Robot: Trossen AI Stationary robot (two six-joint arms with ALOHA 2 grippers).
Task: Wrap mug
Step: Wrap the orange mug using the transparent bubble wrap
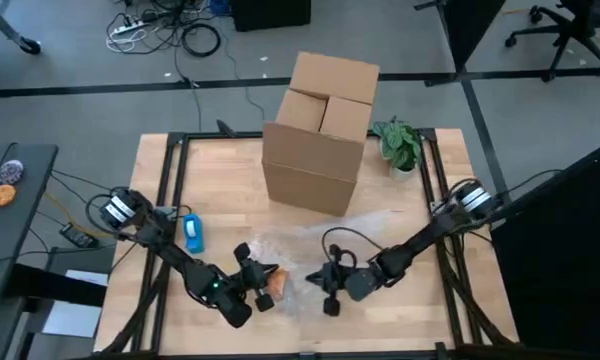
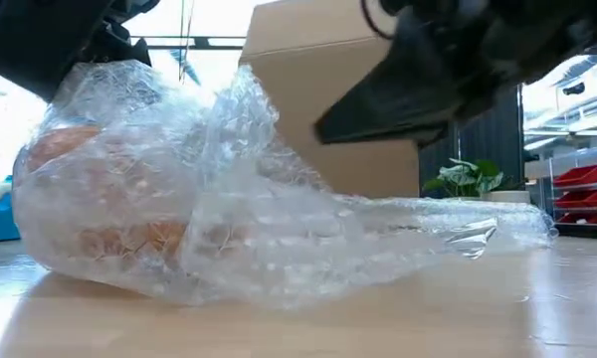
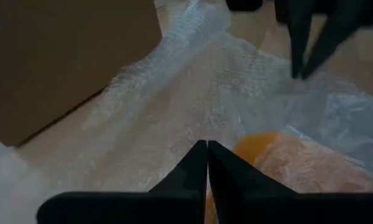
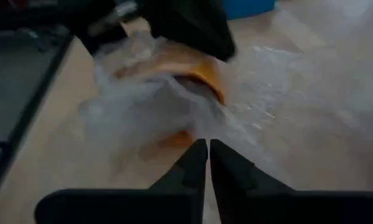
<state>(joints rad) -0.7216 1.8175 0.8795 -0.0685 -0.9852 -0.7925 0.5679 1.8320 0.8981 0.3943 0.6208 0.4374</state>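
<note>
Down at the near edge of the tabletop (image 1: 220,170), the orange mug (image 1: 276,283) lies on its side, bundled in bubble wrap (image 2: 279,239). The left gripper (image 1: 263,283) sits right at the mug, jaws closed. The right gripper (image 1: 330,293) is just beside the wrap, jaws closed too. Behind them stand a cardboard box (image 1: 320,130) and a small plant (image 1: 400,145).
</note>
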